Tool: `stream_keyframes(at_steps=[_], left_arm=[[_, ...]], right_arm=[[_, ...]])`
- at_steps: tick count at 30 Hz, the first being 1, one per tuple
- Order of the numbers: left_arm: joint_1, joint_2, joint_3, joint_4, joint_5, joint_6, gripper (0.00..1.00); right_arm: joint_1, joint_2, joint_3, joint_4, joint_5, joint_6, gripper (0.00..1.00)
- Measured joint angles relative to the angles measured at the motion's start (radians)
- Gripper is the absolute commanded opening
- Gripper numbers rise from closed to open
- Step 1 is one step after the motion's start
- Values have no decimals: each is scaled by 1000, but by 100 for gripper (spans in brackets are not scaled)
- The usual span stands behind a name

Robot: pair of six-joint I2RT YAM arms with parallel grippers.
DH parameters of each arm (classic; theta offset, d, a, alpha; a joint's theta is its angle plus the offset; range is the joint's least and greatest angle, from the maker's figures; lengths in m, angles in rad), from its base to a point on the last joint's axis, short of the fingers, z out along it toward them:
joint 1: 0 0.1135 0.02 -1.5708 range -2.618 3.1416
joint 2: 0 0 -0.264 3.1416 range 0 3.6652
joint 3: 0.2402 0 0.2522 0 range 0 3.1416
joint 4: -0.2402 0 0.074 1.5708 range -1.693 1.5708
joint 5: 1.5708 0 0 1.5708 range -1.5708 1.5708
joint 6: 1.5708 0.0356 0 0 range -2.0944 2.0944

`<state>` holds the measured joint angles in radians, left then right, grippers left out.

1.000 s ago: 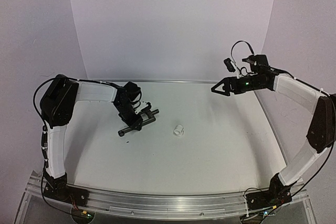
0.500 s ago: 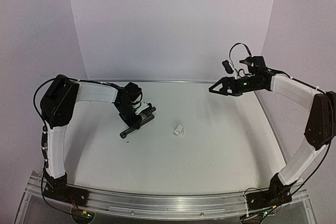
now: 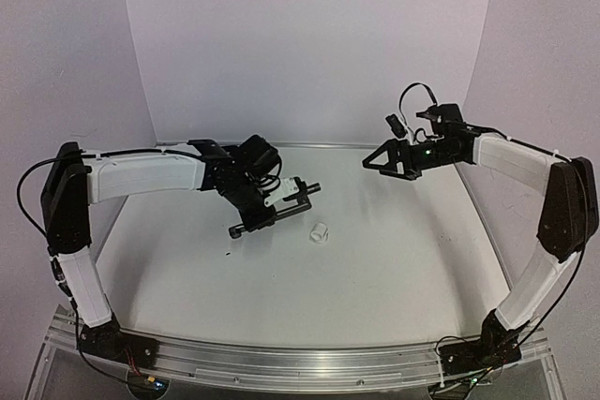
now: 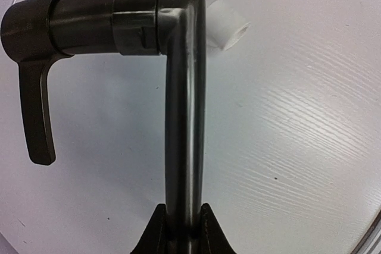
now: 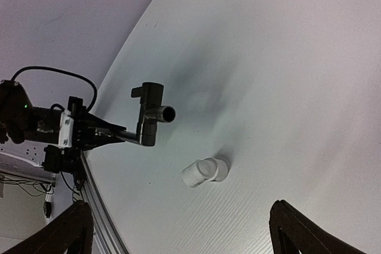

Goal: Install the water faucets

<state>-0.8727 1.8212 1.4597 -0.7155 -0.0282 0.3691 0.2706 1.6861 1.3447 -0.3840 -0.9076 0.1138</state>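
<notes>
The black faucet pipe (image 3: 277, 207) hangs above the table, and my left gripper (image 3: 265, 201) is shut on its straight stem. In the left wrist view the stem (image 4: 184, 123) runs up from between the jaws to a bent valve head with a lever (image 4: 34, 111). The small white fitting (image 3: 320, 230) lies on its side on the table, just right of the pipe's head and apart from it; it peeks out behind the elbow (image 4: 229, 25). My right gripper (image 3: 373, 162) hovers open at the back right, looking down on the fitting (image 5: 204, 172) and the faucet (image 5: 150, 114).
The white table (image 3: 375, 269) ends in a metal rail (image 3: 300, 362) at the near edge. A purple backdrop (image 3: 309, 35) closes in the back and both sides.
My left gripper has shut on the pipe and carried it up and to the right, toward the fitting. The right gripper has drifted slightly left, still open.
</notes>
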Motion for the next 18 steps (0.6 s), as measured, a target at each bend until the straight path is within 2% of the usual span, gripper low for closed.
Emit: stream_keyframes(at_steps=[10,16,18], left_arm=[[-137,-108,0,0,-35,73,0],[-172,-110,0,0,-72,106,0],[-177,-110,0,1,-86,114,0]], right_arm=[[147,1,2,1,-74,10,98],[219,43,16,0,-106,17,89],[230,61,19,0,-110,22,83]])
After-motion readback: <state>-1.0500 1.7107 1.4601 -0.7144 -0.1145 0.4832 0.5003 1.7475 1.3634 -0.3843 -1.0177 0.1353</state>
